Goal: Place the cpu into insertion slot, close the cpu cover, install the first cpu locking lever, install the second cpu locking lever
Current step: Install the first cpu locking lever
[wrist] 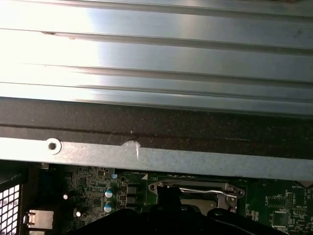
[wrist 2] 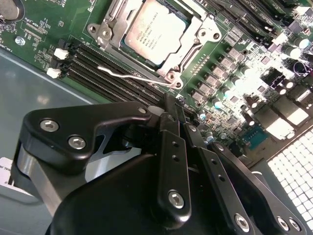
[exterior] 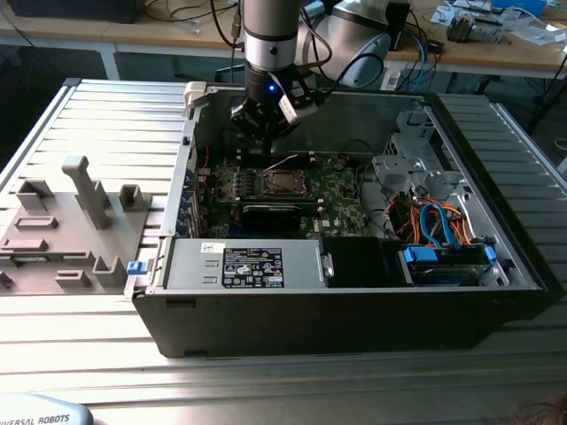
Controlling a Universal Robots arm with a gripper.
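A ribbed metal work surface [exterior: 106, 115] carries an open desktop computer case [exterior: 354, 301], with a cluttered wooden bench behind it in the exterior view. The arm comes down from above into the case, and its gripper [exterior: 263, 133] hangs over the far edge of the green motherboard [exterior: 337, 190], above and just behind the socket area. In the second wrist view the black fingers [wrist 2: 171, 161] stand close together with only a thin gap between them and nothing held; their tips point toward the board without touching it.

Just past the fingertips in that view lies the insertion slot [wrist 2: 110, 36], with the cpu [wrist 2: 154, 27] seated flat in it, its silver-grey top facing up. The cpu cover [wrist 2: 193, 41] lies down around the chip, framing it. A thin wire locking lever [wrist 2: 129, 74] sticks out from the socket's corner, raised over the dark memory slots [wrist 2: 93, 73]; it is not latched. In the first wrist view another bright lever [wrist: 210, 190] crosses the socket frame, under the case's grey metal wall [wrist: 195, 161].

Farther out in the exterior view, a grey power supply [exterior: 248, 266] sits along the case's near side, blue and orange cables [exterior: 438, 221] bunch toward the exterior view's right, and a grey moulded fixture [exterior: 75, 221] rests on the surface at the exterior view's left.
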